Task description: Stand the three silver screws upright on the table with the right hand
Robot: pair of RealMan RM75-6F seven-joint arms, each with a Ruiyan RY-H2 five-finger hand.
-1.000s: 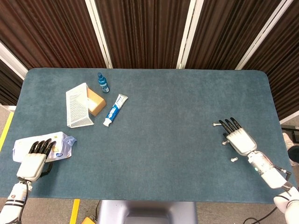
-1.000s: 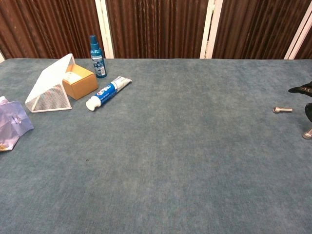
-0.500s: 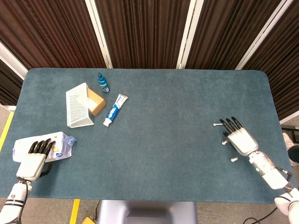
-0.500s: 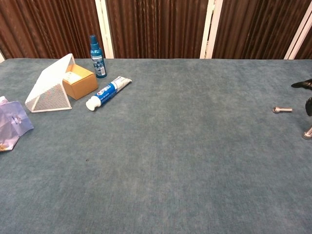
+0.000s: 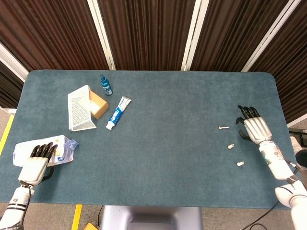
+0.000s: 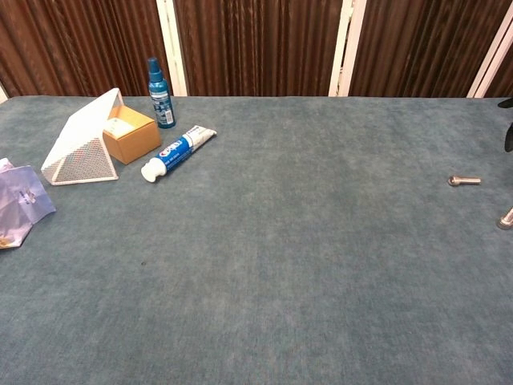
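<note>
Three small silver screws lie on the blue-green table (image 5: 168, 143) at the right. The far screw (image 5: 223, 127) lies on its side, also the far screw (image 6: 464, 180) in the chest view. The middle screw (image 5: 230, 145) and the near screw (image 5: 240, 164) are too small to tell their pose. A second screw (image 6: 506, 219) is cut off by the chest view's right edge. My right hand (image 5: 254, 127) hovers to the right of the screws, fingers spread, holding nothing; only its dark fingertips (image 6: 508, 103) enter the chest view. My left hand (image 5: 37, 162) rests flat at the front left.
A plastic packet (image 5: 64, 146) lies under my left hand's fingers. At the back left sit a white mesh holder (image 5: 79, 108), a tan box (image 5: 99, 104), a blue spray bottle (image 5: 105, 85) and a toothpaste tube (image 5: 118, 112).
My right hand has moved right and slightly back, off the screws, uncovering the middle one. The left hand has stayed put.
</note>
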